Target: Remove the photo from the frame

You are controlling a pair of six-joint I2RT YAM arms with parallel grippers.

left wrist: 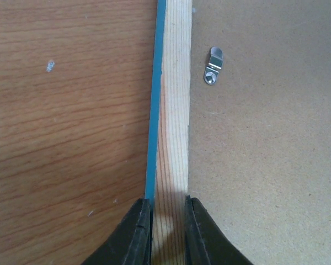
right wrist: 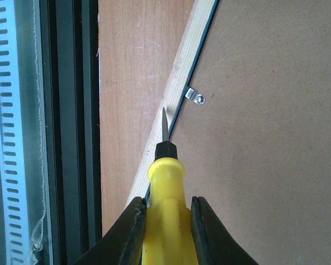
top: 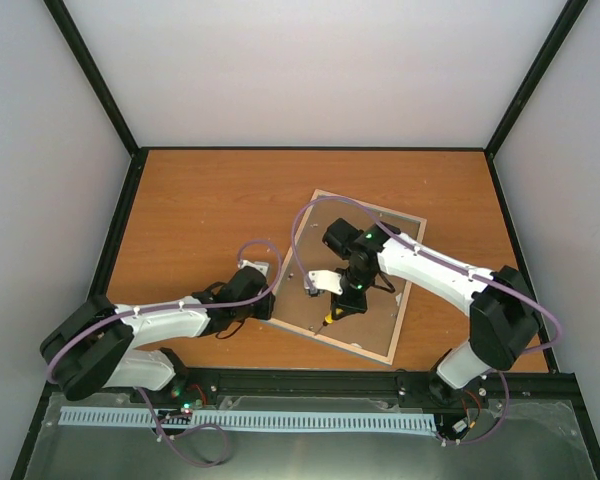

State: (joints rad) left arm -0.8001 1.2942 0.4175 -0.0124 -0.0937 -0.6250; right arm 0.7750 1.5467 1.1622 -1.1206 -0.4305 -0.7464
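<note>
- Top external view: no text, label, brand, number or sign can be read.
- Left wrist view: nothing legible on the frame or on the backing board.
- Right wrist view: nothing legible on the screwdriver or on the slotted rail at the left edge of the picture.
</note>
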